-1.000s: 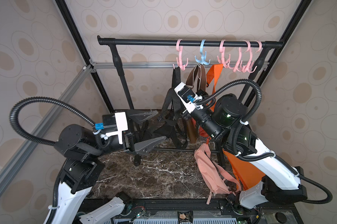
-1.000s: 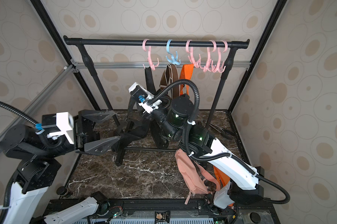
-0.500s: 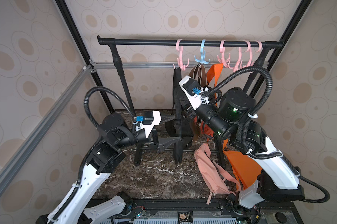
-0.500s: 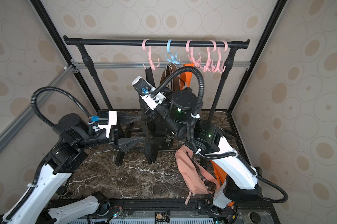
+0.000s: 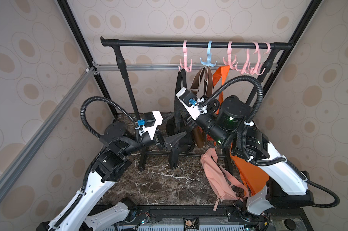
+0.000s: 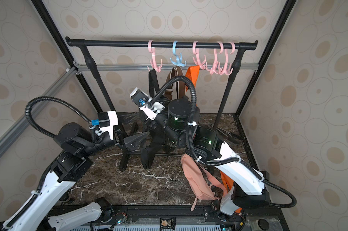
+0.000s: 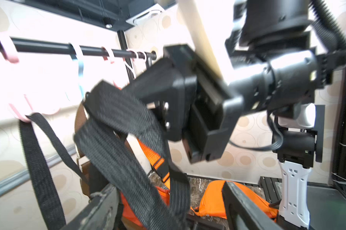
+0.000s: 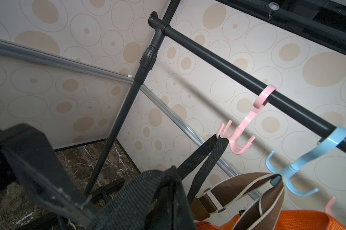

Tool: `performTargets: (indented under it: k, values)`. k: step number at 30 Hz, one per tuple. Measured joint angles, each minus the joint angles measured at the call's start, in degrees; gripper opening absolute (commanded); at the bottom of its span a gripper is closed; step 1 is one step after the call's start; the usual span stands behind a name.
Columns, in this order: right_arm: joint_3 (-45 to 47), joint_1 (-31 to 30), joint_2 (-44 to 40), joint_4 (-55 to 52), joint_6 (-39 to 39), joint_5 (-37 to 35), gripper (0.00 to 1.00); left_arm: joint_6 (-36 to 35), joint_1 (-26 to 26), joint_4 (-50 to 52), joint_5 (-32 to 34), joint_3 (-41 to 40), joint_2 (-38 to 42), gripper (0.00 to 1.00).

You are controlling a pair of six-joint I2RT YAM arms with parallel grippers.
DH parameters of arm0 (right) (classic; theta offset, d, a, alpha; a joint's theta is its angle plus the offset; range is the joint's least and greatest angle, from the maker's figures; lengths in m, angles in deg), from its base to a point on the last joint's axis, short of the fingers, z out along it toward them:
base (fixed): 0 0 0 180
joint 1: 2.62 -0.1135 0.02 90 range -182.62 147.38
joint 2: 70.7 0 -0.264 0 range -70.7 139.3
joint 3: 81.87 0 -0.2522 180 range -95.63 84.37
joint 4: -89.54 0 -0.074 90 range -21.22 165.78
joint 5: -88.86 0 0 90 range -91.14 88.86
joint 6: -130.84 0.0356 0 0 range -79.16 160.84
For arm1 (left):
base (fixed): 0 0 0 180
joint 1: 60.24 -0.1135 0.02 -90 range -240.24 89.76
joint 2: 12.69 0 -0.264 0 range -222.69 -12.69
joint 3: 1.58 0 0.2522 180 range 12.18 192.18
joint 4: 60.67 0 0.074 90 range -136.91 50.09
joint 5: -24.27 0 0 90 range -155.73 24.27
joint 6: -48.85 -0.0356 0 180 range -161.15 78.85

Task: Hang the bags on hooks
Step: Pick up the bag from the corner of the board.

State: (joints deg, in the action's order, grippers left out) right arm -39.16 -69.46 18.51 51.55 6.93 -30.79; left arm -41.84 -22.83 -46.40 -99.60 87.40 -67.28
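The right gripper (image 8: 128,199) pinches a black strap (image 7: 116,111) of the black bag (image 5: 184,143), which hangs by another length of webbing from the leftmost pink hook (image 5: 186,66) on the rail (image 5: 149,43), while the left gripper (image 7: 168,205) stands spread beside the bag's body.

Beige circle-patterned walls (image 5: 39,60) enclose a dark marble floor (image 5: 159,186)
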Motion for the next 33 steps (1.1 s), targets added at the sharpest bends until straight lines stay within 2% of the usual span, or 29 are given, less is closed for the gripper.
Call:
performTargets:
  k: [2, 8, 12, 19, 23, 29, 33]
  values:
    - [1.2, 0.0, -0.4, 0.2, 0.2, 0.8, 0.0, 0.4, 0.0, -1.1, -0.6, 0.0, 0.1, 0.58]
    - [3.8, 0.0, -3.4, 0.7, 1.5, 3.3, 0.0, 0.2, 0.0, -0.7, -2.9, 2.3, -3.5, 0.31]
    - [5.9, 0.0, -6.6, 1.5, 2.2, 4.7, 0.0, -0.7, 0.0, 1.1, -2.6, 3.2, -5.6, 0.0]
    - [8.4, 0.0, -9.3, 2.6, 3.0, 6.1, 0.0, -1.0, 0.1, 1.8, -0.5, 4.6, -6.5, 0.0]
    - [11.6, 0.0, -10.5, 4.2, 3.0, 5.6, 0.05, -0.8, 0.1, 1.7, 2.3, 4.2, -6.0, 0.0]
    - [15.3, 0.1, -11.3, 6.7, 2.3, 3.6, 0.0, -0.1, 0.1, 1.5, 6.8, 2.4, -3.1, 0.0]
    - [16.1, 0.1, -11.3, 8.1, 1.1, 1.0, 0.0, -0.1, 0.1, 1.9, 11.5, 2.4, -2.5, 0.0]
